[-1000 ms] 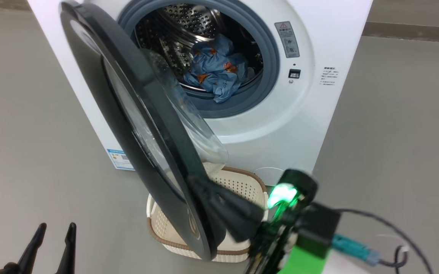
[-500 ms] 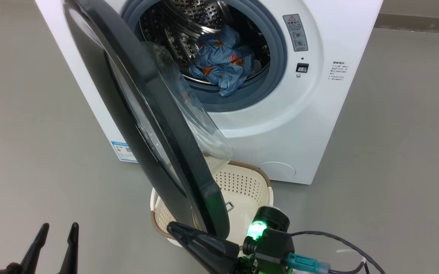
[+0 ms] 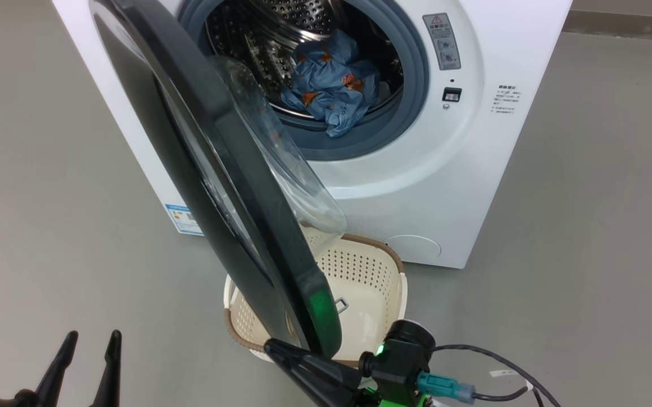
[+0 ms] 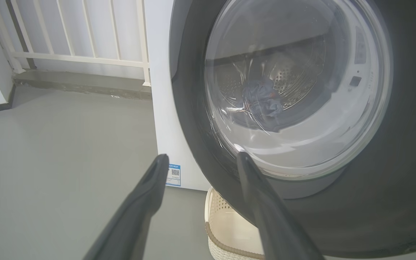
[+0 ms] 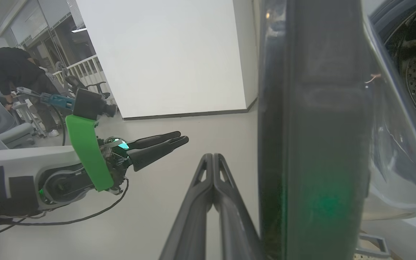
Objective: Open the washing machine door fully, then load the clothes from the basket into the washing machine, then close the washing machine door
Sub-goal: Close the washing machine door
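Observation:
The washing machine (image 3: 473,169) stands with its washing machine door (image 3: 235,186) swung about halfway out, glass bowl facing the drum. Light blue clothes (image 3: 331,85) lie in the steel drum. The basket (image 3: 385,249) sits on the floor under the door's low edge, with no clothes showing inside. My right gripper (image 3: 272,345) is shut with nothing in it, its tip just outside the door's lower free edge (image 5: 319,126). My left gripper (image 3: 93,338) hangs open at the lower left, facing the door's outer face (image 4: 392,180), apart from it.
Grey floor spreads all around the machine. A black cable (image 3: 501,362) trails from my right wrist. A white railing (image 4: 85,36) runs behind the machine's left side. A person (image 5: 9,72) in dark clothing bends over by chairs far off.
My right gripper drew back from the door's inner side over the basket and now lies low at the door's outer edge. The head camera shifted slightly. The door's angle looks unchanged.

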Tool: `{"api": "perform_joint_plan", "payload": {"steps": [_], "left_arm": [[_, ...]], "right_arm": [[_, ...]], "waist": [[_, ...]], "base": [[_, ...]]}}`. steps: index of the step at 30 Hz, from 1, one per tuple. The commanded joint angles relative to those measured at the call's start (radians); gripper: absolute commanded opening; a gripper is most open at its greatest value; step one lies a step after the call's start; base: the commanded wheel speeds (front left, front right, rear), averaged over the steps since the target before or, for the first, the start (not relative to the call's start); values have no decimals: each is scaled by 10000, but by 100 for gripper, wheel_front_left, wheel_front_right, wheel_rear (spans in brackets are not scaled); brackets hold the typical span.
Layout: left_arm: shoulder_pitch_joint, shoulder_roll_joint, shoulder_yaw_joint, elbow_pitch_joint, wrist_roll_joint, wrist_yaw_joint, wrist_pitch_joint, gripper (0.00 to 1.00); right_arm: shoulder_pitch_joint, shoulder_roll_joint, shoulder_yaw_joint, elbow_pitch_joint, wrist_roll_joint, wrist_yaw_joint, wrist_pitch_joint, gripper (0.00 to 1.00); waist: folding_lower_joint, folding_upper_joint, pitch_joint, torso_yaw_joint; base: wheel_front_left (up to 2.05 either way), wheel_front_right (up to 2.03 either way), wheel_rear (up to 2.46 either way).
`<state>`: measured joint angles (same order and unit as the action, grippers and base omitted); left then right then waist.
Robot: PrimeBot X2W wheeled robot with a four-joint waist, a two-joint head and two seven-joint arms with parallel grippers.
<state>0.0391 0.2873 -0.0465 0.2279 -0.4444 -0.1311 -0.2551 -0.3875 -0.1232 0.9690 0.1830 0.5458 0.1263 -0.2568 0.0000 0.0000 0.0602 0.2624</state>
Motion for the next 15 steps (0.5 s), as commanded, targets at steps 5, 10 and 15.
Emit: {"api": "perform_joint_plan", "payload": {"steps": [5, 10, 15], "left_arm": [[-495, 220, 356, -190, 48, 4, -67, 100], [-524, 233, 344, -220, 53, 4, -67, 100], [-544, 215, 348, -254, 61, 4, -67, 100]], "right_arm": [[-126, 224, -139, -19, 62, 44, -49, 0], [-156, 261, -335, 83, 44, 44, -49, 0], [-174, 253, -678, 175, -31, 44, -49, 0]], "waist": [[0, 0, 31, -27], [0, 0, 100, -80], [0, 0, 180, -162]], "base": [[0, 0, 0], [0, 0, 0], [0, 0, 0]]}}
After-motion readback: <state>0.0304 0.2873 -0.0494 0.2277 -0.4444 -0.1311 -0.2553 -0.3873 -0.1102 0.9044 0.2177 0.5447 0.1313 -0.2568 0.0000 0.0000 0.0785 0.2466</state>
